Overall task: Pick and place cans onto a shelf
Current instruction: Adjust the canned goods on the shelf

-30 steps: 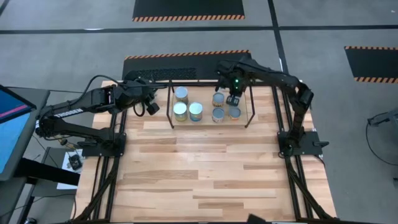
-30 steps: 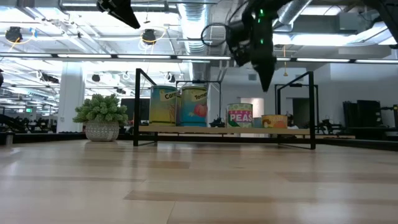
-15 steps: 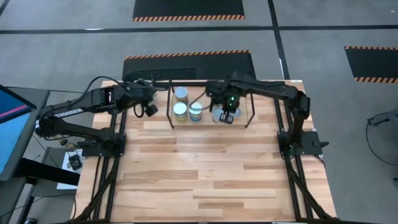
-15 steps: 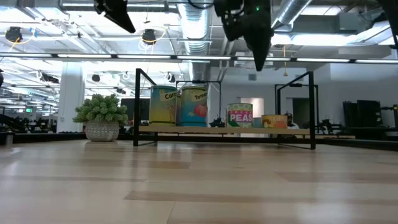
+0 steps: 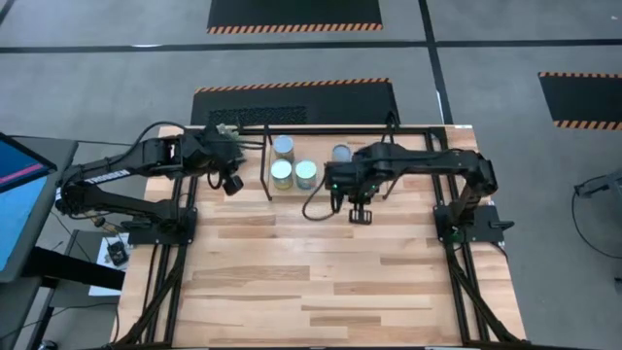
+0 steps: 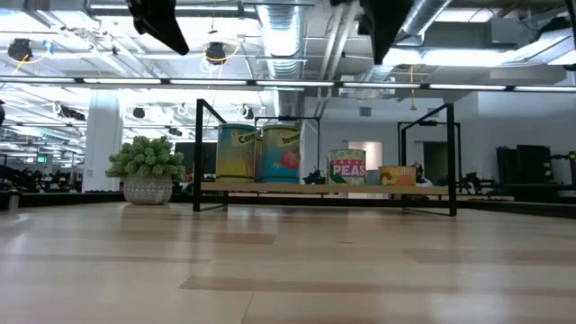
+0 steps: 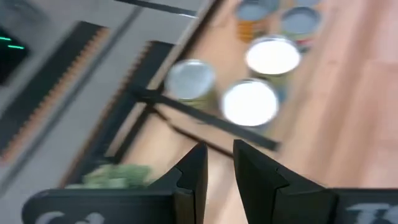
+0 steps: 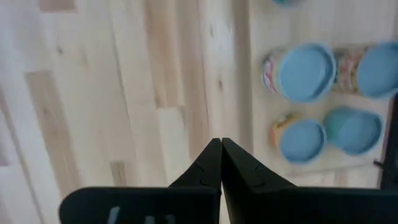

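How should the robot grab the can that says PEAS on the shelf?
Probably from above: pinch the PEAS can on opposite sides of its round wall, near the top. It stands upright on the shelf, with taller cans to one side, so the top looks like the freest way in.

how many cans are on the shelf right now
7, all on the shelf: three cans clustered at its left end, four more toward its right. The right arm covers part of the shelf from above, so some are hidden.
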